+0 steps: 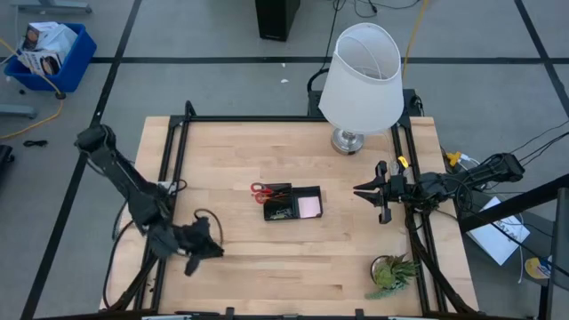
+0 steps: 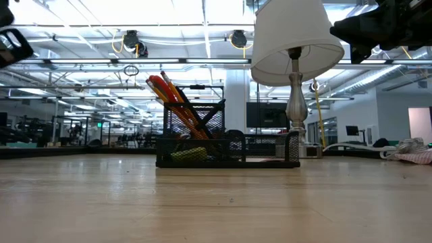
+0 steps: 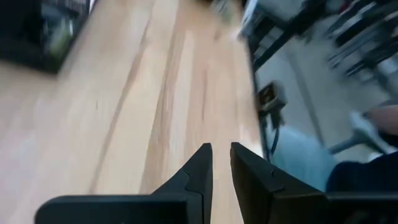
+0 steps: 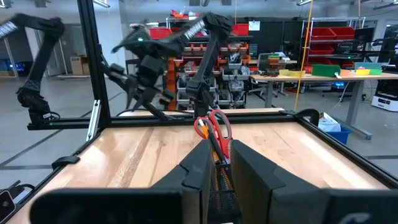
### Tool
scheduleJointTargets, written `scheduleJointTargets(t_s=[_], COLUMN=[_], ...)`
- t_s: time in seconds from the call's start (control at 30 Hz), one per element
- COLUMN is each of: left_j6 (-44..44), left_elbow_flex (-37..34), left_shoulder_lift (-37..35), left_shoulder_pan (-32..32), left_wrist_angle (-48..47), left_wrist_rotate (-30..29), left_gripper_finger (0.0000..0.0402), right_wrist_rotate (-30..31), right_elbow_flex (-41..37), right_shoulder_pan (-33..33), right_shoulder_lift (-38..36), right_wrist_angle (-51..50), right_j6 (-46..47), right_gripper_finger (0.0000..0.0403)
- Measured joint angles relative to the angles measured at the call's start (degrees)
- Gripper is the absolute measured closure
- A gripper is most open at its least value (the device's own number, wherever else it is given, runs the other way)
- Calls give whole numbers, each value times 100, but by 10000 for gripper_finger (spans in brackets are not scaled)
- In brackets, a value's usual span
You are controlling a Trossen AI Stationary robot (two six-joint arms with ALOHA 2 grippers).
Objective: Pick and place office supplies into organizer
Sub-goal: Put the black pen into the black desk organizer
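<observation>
Black organizer (image 1: pixel 292 204) mid-table, holding red-handled scissors (image 1: pixel 263 190), pencils (image 2: pixel 177 96), pink sticky pad (image 1: pixel 308 207). Left gripper (image 1: pixel 212 248) near front-left edge, fingers nearly together, empty. Right gripper (image 1: pixel 360 189) right of organizer, narrowly parted, empty.

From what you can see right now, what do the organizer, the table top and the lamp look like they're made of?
The organizer looks like black wire mesh, probably metal: the room behind shows through its walls. The table top looks like pale wood with a smooth, faintly glossy finish: plank seams and grain lines run along it. The lamp has a matte white shade, likely fabric or paper, on a shiny, silvery, metal-looking stem and base.
</observation>
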Motion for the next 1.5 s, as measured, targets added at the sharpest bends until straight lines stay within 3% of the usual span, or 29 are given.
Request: scheduleJointTargets(t_s=[0.2,0.57,0.97,1.27,1.5], left_j6=[-1198,-2358,-1041,-418,-475], left_elbow_flex=[1495,2427,3685,4267,4274], left_shoulder_lift=[1300,2667,3703,4361,4382], left_shoulder_pan=[1,-243,-719,-988,-1014], left_wrist_angle=[-2224,-3737,-4255,-4268,-4238], left_wrist_rotate=[798,2031,2364,1977,2062], left_gripper_finger=[339,339,338,338,277], right_wrist_rotate=[0,0,0,0,0], right_elbow_flex=[0,0,0,0,0], right_shoulder_pan=[0,0,-1,0,0], right_shoulder_lift=[-2,0,-1,-2,-2], right_wrist_angle=[3,2,0,2,2], right_j6=[0,0,0,0,0], right_gripper_finger=[348,348,348,348,348])
